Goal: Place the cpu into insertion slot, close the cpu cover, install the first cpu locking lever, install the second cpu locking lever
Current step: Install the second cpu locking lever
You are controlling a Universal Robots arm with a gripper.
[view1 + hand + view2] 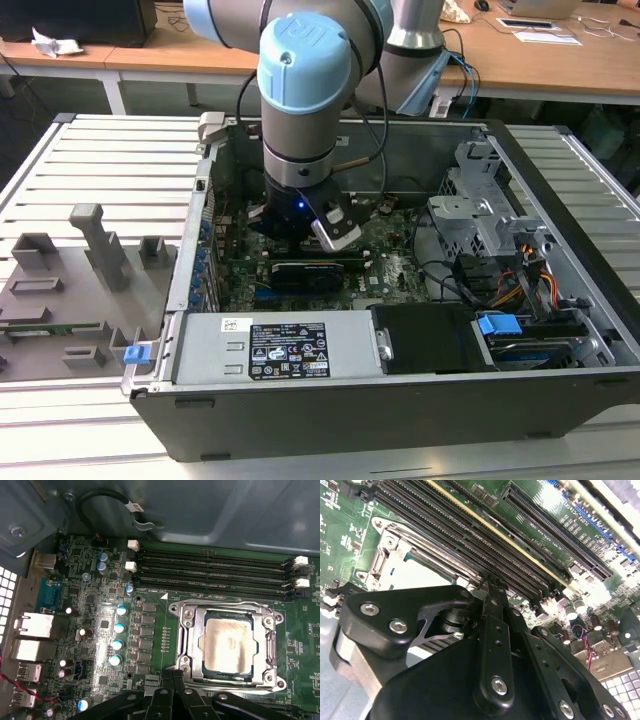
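Writing: white printed label (288, 350) on the power supply — print not legible
Cpu (229, 645): seated in the insertion slot (192, 645) — cpu cover (265, 645) down
Hand (490, 587): fingers closed together, gripping nothing

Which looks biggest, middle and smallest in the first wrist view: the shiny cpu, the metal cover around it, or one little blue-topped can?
1. The cpu cover, the biggest: its frame reaches all around the chip.
2. The cpu, showing inside the cover's window.
3. A blue-topped can, clearly the smallest.
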